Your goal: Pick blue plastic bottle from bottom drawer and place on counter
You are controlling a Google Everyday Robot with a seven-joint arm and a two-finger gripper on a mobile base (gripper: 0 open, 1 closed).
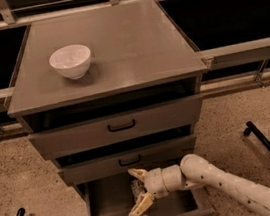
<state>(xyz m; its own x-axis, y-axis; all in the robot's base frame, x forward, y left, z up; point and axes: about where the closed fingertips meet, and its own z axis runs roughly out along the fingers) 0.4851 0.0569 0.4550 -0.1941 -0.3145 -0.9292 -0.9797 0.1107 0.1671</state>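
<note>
Gripper (pixel 133 193), fingers (pixel 140 208) spread, hangs in the bottom drawer (pixel 109 205); speckled floor (pixel 12 168) around.

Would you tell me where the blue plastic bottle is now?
The blue plastic bottle lies in the bottom drawer, low in the camera view, between the fingers of the open claw.

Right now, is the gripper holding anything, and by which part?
Nothing is held. The gripper hangs open inside the bottom drawer, its fingers spread to either side of the blue plastic bottle lying on the drawer floor.
</note>
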